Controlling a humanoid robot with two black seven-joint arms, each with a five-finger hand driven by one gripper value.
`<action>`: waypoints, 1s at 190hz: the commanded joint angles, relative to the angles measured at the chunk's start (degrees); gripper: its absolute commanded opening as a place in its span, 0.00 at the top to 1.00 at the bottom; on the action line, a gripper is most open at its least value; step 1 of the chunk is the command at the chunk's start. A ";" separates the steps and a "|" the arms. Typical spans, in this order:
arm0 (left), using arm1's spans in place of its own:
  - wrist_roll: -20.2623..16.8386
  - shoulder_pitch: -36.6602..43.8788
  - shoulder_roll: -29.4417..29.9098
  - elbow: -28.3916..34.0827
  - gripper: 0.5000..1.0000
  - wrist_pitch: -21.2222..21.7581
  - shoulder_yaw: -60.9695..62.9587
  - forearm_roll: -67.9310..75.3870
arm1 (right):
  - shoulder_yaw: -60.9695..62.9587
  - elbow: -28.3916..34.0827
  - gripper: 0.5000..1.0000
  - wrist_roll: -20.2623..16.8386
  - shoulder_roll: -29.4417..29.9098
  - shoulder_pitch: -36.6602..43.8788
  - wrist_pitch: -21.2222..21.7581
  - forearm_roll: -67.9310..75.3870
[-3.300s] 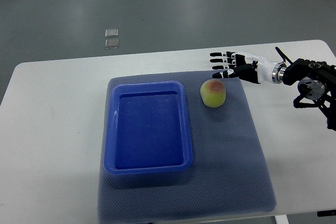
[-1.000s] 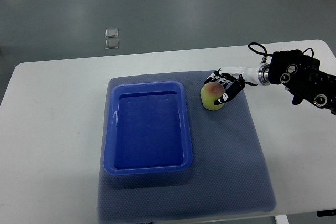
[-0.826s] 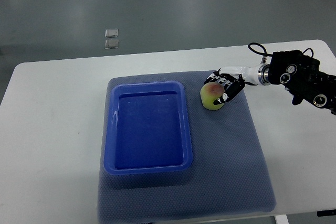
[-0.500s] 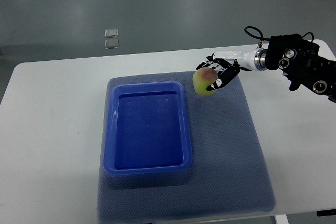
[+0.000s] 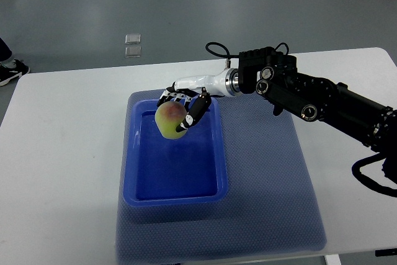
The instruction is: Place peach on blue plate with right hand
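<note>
The right hand [image 5: 182,107] is gripping the peach [image 5: 170,120], fingers curled over its top and side, and is holding it above the far end of the blue plate [image 5: 174,194] on the mat [image 5: 267,178] covering the white surface [image 5: 62,153]. To set it down well, I'd say lower it until it is touching the plate's floor nearer the middle, then loosen the fingers slowly so it isn't rolling toward the rim.

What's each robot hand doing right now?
Right robot hand: closed on the peach, above the blue plate.
Left robot hand: not in view.
</note>
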 commanded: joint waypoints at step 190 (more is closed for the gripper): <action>-0.01 0.80 0.00 -0.92 0.00 -0.16 0.15 0.02 | 13.82 -7.68 0.14 -8.61 -8.99 -8.02 5.62 44.06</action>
